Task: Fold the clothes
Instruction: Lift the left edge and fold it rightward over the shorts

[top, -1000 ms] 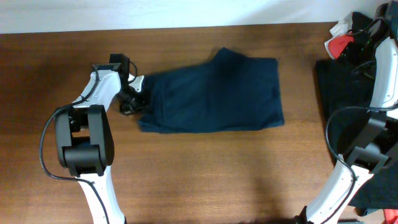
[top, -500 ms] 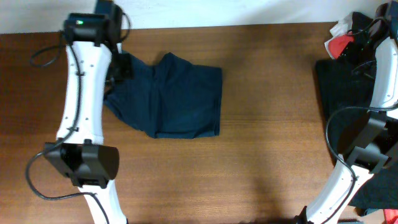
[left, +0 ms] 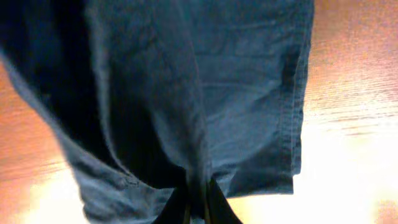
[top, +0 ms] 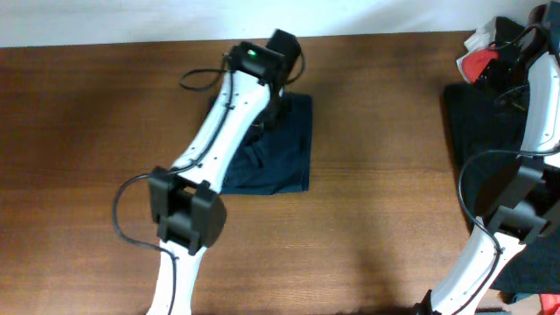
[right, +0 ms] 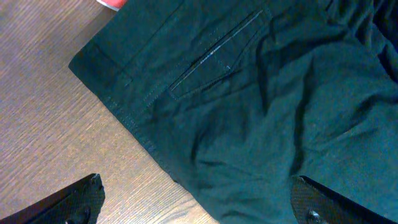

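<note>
A dark navy garment lies partly folded on the brown table, middle left. My left gripper is over its far edge, shut on a fold of the navy cloth, which hangs from the fingers above the layer below. My right gripper is open and empty at the far right, above a black garment with a welt pocket. That black garment lies at the table's right side.
A pile of clothes with red and white pieces sits at the back right corner. More dark cloth lies at the right front. The bare wooden table spreads between the two garments.
My left arm has swung from the far left to the right across the garment, carrying the held edge over it. The garment now lies narrower, doubled over. The right arm has not moved.
</note>
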Robot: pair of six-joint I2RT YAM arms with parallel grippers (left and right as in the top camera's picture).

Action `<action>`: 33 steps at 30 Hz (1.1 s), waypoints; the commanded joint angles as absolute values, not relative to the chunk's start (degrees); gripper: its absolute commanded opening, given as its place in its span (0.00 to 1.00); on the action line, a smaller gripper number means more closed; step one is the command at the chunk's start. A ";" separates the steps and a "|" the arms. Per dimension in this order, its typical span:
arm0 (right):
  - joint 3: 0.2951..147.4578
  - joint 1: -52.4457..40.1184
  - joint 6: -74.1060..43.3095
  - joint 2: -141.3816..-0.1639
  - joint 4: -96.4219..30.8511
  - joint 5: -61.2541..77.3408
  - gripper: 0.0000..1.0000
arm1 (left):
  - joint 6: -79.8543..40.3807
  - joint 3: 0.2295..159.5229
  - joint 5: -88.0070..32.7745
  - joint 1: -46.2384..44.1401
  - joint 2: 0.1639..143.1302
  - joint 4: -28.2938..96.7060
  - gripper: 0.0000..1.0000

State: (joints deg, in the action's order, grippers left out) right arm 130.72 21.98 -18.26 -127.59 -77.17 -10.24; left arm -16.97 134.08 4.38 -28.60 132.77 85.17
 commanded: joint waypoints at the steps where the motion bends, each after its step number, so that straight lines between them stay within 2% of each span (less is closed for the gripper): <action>1: 131.37 21.78 -18.92 -127.11 -77.17 -10.76 0.99 | -17.32 133.91 2.59 -30.55 137.84 84.18 0.07; 5: 131.37 21.78 -18.92 -127.11 -77.17 -10.76 0.99 | -17.32 133.91 -0.38 -31.16 139.37 83.57 0.06; 6: 131.37 21.78 -18.94 -127.11 -77.17 -10.76 0.99 | -17.32 133.91 -0.51 -31.55 139.37 84.58 0.52; 8: 131.37 21.78 -18.94 -127.11 -77.17 -10.76 0.99 | -17.26 133.93 -0.75 -32.08 139.39 86.89 0.64; 10: 131.37 21.78 -18.94 -127.11 -77.17 -10.76 0.99 | -16.49 133.97 -0.89 -32.10 139.39 89.08 0.69; 13: 131.37 21.78 -18.92 -127.11 -77.17 -10.76 0.99 | -15.57 134.04 -0.14 -31.40 139.39 89.86 0.68; 14: 131.37 21.78 -18.94 -127.11 -77.17 -10.76 0.99 | -15.62 134.02 0.30 -31.05 139.41 89.82 0.56; 15: 131.37 21.78 -18.94 -127.11 -77.17 -10.76 0.99 | -16.05 133.82 -0.62 -31.03 139.87 89.58 0.34; 16: 131.37 21.78 -18.92 -127.11 -77.17 -10.76 0.99 | -16.03 132.97 -2.61 -31.31 140.51 88.84 0.22; 18: 131.37 21.78 -18.92 -127.11 -77.17 -10.76 0.99 | -16.05 130.43 -5.06 -32.75 142.71 87.96 0.09; 24: 131.37 21.78 -18.94 -127.11 -77.17 -10.76 0.99 | -17.34 125.45 -7.51 -37.34 144.55 82.85 0.09; 26: 131.37 21.78 -18.94 -127.11 -77.17 -10.76 0.99 | -17.32 124.05 -9.78 -38.13 144.53 81.69 0.00; 29: 131.37 21.78 -18.92 -127.11 -77.17 -10.76 0.99 | -17.30 131.09 -9.67 -38.13 143.63 87.57 0.00; 31: 131.37 21.78 -18.94 -127.11 -77.17 -10.76 0.99 | -17.06 142.67 -8.47 -36.53 143.50 92.86 0.01; 32: 131.37 21.78 -18.92 -127.11 -77.17 -10.76 0.99 | -17.08 146.91 -6.22 -35.48 143.50 94.08 0.11; 33: 131.37 21.78 -18.94 -127.11 -77.17 -10.76 0.99 | -17.06 150.28 -3.49 -33.93 143.50 94.85 0.44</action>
State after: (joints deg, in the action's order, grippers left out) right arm 130.72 21.98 -18.24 -127.59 -77.10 -10.24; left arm -17.06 141.86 -8.03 -37.06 144.57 93.51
